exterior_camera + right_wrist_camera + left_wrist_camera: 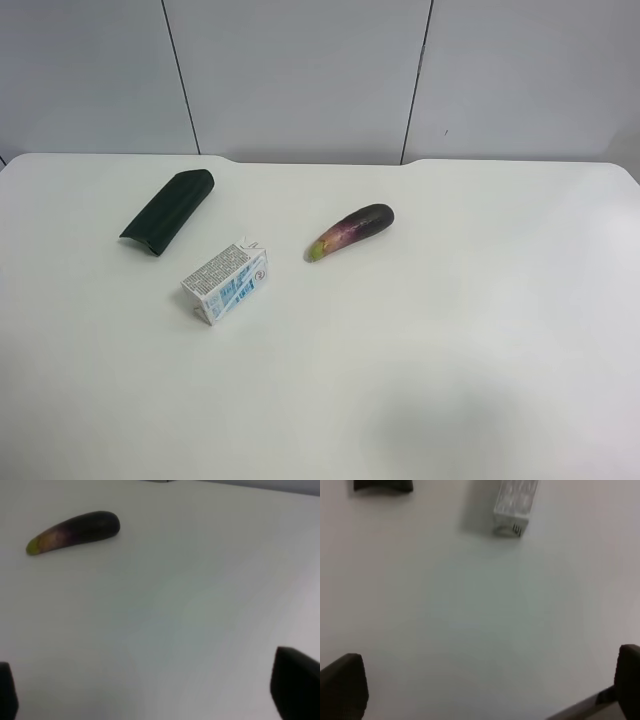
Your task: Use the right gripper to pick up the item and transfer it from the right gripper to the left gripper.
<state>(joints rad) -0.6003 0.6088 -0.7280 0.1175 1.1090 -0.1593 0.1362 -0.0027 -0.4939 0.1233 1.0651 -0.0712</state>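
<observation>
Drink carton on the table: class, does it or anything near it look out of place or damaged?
The drink carton lies tipped on its side rather than upright. No spill or damage shows. The eggplant and dark green oblong lie apart, untouched.

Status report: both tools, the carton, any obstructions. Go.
Right tool open, empty. Left tool open, empty. Carton lying on table, untouched. Eggplant beside it, apart.

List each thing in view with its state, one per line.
drink carton: on its side on the table, ungripped.
eggplant: lying flat, untouched.
dark green oblong: lying flat, untouched.
right gripper: open, empty.
left gripper: open, empty.
</observation>
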